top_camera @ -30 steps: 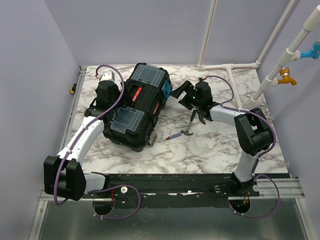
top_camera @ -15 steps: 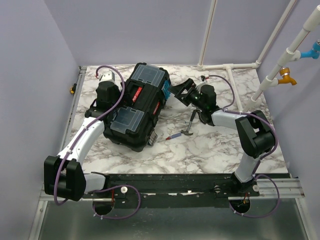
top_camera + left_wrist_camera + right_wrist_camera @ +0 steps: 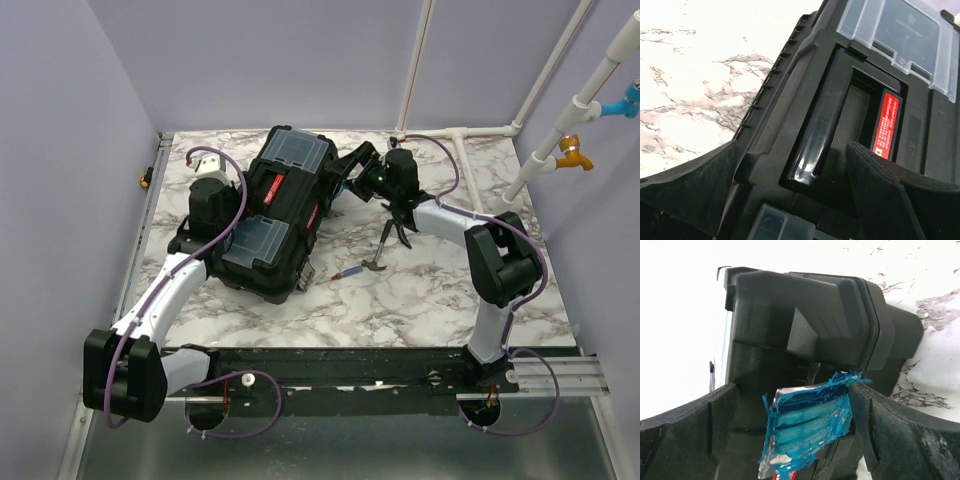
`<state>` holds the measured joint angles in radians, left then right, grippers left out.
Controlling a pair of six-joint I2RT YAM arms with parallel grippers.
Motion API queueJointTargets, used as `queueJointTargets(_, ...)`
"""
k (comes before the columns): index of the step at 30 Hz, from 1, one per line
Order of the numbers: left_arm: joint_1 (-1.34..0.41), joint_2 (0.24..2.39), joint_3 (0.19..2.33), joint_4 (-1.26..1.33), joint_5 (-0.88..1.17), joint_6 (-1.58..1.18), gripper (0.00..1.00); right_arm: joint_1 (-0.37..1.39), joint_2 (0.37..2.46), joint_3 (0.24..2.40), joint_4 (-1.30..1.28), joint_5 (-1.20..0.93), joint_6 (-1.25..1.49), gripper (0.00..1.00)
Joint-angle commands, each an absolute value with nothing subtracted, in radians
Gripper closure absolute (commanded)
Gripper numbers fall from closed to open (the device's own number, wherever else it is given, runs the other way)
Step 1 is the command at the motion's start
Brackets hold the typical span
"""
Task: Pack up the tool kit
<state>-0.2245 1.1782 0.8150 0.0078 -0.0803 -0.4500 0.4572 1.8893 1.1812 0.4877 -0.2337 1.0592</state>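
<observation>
**Unlatching before packing**

Our toolbox sits shut on the bench. Our right gripper, released, straddles the teal latch. The left gripper hangs released over the lid. Next, we judge, that latch must be flipped. The pliers lie beside the box.

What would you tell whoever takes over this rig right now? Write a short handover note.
Left gripper: open, close over the toolbox lid.
Right gripper: open, fingers either side of the teal latch, not gripping it.
Toolbox sits on the table, lid down.
Loose hand tools lie to its right.
Done: nothing visibly packed.
Left: open the box, load the tools, close it.
</observation>
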Motion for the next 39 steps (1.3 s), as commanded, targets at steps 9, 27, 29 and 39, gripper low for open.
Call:
queueJointTargets(9, -0.304, 1.162, 0.635, 0.017, 0.023, -0.472, 0.13, 0.476, 1.935, 1.200, 0.281, -0.130, 1.034, 0.09)
queueJointTargets(27, -0.305, 1.144, 0.604, 0.068, 0.019, -0.446, 0.13, 0.475, 1.863, 1.191, 0.268, -0.225, 1.043, 0.29)
queueJointTargets(29, -0.305, 1.141, 0.604, 0.066, 0.016, -0.445, 0.13, 0.475, 1.872, 1.186, 0.292, -0.241, 1.054, 0.44)
queueJointTargets(39, -0.306, 1.151, 0.609, 0.062, 0.017, -0.442, 0.13, 0.475, 1.859, 1.246, 0.115, -0.208, 0.936, 0.62)
